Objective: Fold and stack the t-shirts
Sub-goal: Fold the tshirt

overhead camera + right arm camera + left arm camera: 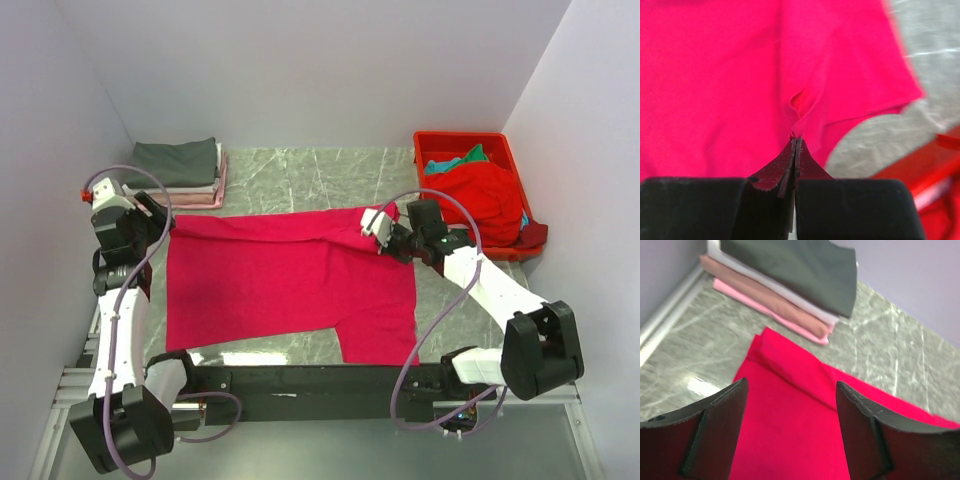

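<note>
Squarely across the middle of the grey marbled counter (300,175) lies the large crimson-pink cloth t-shirt (280,285), its far side already folded inward over the body. The right gripper (796,142) is pressed together on a small ridge of its cloth just beside one short sleeve (875,75), about to let go with that side already folded inward. The left gripper (791,387) hovers spread wide over the shirt's far left corner, holding nothing, apparently done with its end of the fold. Beyond that corner sits the folded stack (182,168), dark grey on top, where this shirt should end up. A heap of red and teal shirts (485,190) waits in the rigid red plastic bin (505,145).
</note>
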